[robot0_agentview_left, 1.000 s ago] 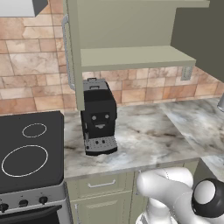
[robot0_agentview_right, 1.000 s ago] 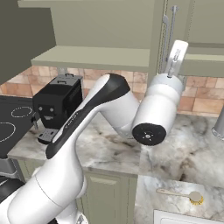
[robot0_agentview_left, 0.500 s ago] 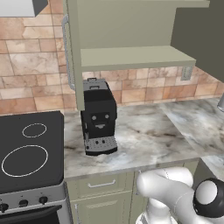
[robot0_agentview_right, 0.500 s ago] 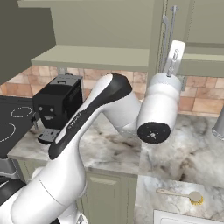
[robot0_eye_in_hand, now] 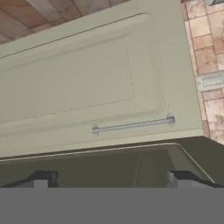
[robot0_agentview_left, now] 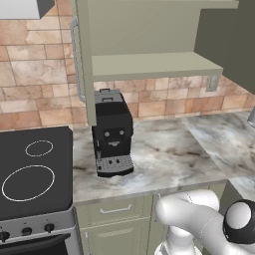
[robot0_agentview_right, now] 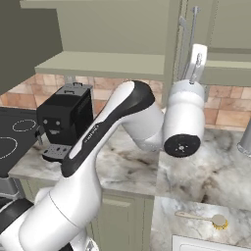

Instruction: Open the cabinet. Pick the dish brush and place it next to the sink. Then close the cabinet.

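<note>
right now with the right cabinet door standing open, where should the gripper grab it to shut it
Take the silver bar handle at mid-length, coming at the door's panelled outer face, which the open gripper faces. The bar is thin and stands off the panel, so the jaws can straddle it.

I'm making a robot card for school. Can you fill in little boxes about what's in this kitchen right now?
cabinet: both doors open, shelf bare
dish brush: lying on the counter, close to the sink's edge
gripper: open, raised at the right door's handle, not gripping it
coffee machine: black, under the cabinet
stove: left of the coffee machine
</note>
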You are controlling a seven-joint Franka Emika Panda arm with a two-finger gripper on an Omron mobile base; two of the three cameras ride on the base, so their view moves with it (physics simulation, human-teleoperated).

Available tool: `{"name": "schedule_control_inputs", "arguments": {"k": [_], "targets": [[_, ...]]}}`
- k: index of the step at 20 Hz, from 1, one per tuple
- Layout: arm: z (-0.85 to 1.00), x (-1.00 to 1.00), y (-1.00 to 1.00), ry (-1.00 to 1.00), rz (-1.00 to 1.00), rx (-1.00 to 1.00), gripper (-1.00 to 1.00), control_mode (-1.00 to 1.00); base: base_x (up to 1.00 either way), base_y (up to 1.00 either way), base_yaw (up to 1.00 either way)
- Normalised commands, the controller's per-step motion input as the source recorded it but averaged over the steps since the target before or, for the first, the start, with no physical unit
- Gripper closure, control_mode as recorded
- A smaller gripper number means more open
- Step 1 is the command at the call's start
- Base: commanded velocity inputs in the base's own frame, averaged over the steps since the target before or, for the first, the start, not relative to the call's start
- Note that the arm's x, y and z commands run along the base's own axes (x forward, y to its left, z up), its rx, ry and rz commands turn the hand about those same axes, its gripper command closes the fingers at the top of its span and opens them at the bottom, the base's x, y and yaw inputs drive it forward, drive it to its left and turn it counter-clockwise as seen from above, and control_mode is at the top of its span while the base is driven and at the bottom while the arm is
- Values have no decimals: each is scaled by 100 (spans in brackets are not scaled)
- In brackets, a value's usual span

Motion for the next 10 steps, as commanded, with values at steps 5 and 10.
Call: {"name": "schedule_control_inputs", "arguments": {"k": [5, 10], "targets": [[-11, 0, 33, -6, 6, -10, -100, -100, 0, 0, 0], [-4, 9, 29, -6, 5, -11, -100, -100, 0, 0, 0]]}}
